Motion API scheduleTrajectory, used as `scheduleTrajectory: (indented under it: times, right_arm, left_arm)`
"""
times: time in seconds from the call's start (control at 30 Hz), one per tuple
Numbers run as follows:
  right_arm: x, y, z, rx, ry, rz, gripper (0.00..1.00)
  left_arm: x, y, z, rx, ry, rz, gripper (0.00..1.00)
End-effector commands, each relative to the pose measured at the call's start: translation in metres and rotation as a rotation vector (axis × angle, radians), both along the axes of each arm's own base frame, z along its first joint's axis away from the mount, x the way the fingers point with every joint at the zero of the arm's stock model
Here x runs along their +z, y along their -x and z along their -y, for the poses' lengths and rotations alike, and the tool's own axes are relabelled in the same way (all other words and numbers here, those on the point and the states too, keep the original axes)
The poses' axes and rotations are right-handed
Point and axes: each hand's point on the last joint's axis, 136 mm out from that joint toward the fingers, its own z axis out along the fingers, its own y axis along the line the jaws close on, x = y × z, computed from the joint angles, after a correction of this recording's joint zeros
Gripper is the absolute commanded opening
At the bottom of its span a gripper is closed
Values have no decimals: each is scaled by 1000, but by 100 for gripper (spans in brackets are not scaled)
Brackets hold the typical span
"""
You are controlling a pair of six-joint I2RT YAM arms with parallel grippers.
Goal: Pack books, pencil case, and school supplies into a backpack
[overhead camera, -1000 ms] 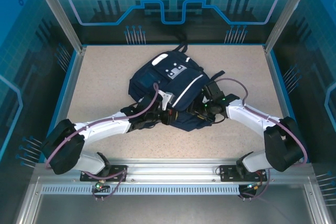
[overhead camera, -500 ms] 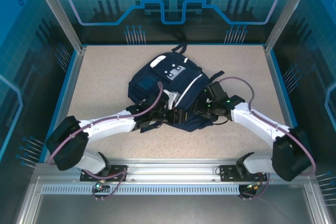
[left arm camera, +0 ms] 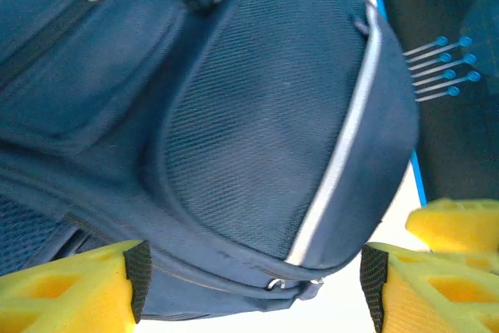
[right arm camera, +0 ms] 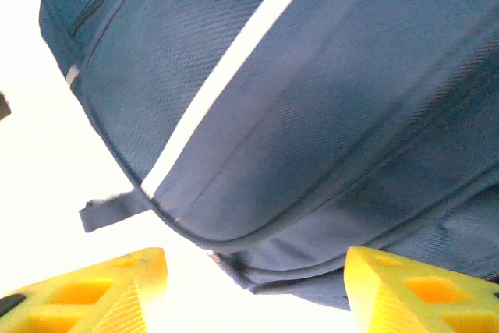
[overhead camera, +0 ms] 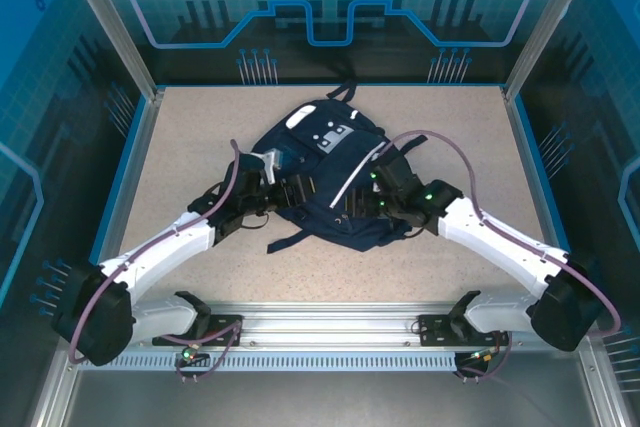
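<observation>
The backpack point(overhead camera: 322, 152), dark navy with a white stripe and grey patches, lies flat in the middle of the table. My left gripper point(overhead camera: 298, 187) is at its near-left edge, and my right gripper point(overhead camera: 362, 199) is at its near-right edge. In the left wrist view the left gripper point(left arm camera: 249, 294) is open, its yellow fingers point(left arm camera: 70, 290) on either side of the backpack point(left arm camera: 273, 130) rim and two zipper pulls point(left arm camera: 295, 282). In the right wrist view the right gripper point(right arm camera: 257, 294) is open, with the backpack point(right arm camera: 312, 99) just beyond its fingers point(right arm camera: 421, 290). The books are out of view.
A loose black strap point(overhead camera: 290, 239) trails from the bag's near edge onto the beige table point(overhead camera: 190, 137). Blue walls and metal posts close in the sides and back. The aluminium rail point(overhead camera: 320, 332) with the arm bases runs along the near edge.
Both arms have shifted and their grippers have moved farther along the bag's near edge. The left arm swung left. The bag's near edge has flattened and a strap now lies on the table.
</observation>
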Motion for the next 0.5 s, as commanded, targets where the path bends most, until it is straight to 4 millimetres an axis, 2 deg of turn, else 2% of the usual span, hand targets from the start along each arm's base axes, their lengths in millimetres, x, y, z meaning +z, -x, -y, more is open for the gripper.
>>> scheduleTrajectory:
  times: [0.0,0.2,0.47]
  right_arm:
    - [-6,6,-15,102,65,20,62]
    - [-27,17,-31,170,116,-3,58]
    - [-47,17,-40,191,142,-36,49]
  left_arm:
    - [-9,1,-13,70,-2,-57,73]
    - [-14,-2,-20,111,-23,-72,75]
    - [-16,-2,-20,130,-5,-96,76]
